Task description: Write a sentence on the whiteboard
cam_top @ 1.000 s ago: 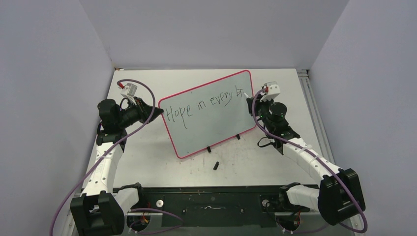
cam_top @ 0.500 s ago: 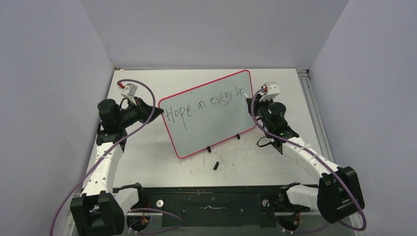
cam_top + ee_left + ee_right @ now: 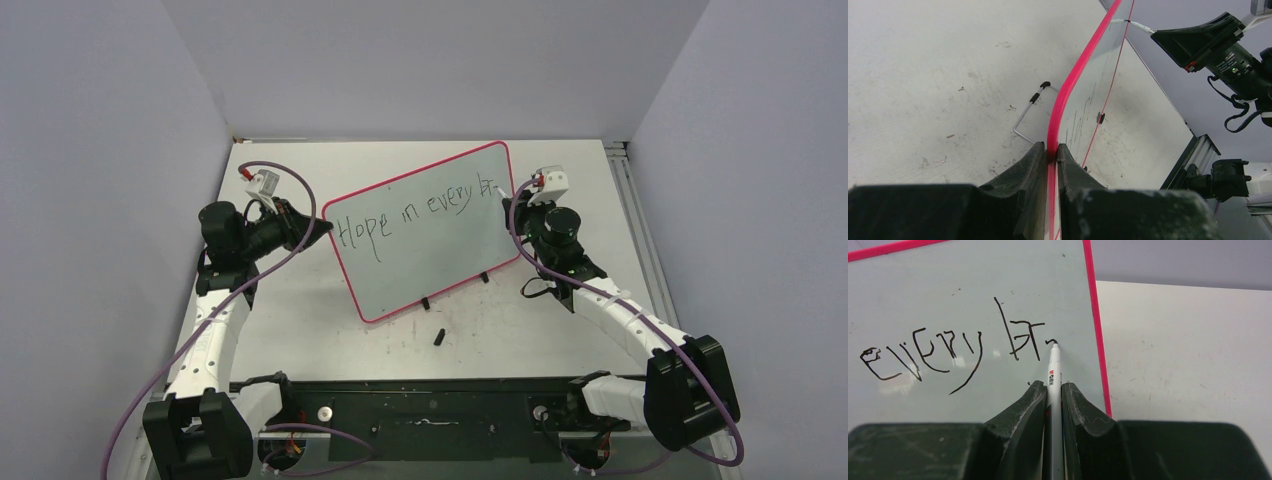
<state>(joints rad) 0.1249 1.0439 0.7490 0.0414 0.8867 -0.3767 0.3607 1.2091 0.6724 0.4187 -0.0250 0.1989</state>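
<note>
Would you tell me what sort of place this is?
Likely a robotics lab test cell: plain grey partition walls enclose a scuffed white table, and two white cabled robot arms are bolted along its near edge.

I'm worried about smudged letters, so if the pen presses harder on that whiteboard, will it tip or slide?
Probably stiff: the whiteboard looks flat, with no visible bend. It may tip or skid if pushed, since it leans on a thin wire stand and small feet. The left tool, shut on its edge, likely steadies it.
</note>
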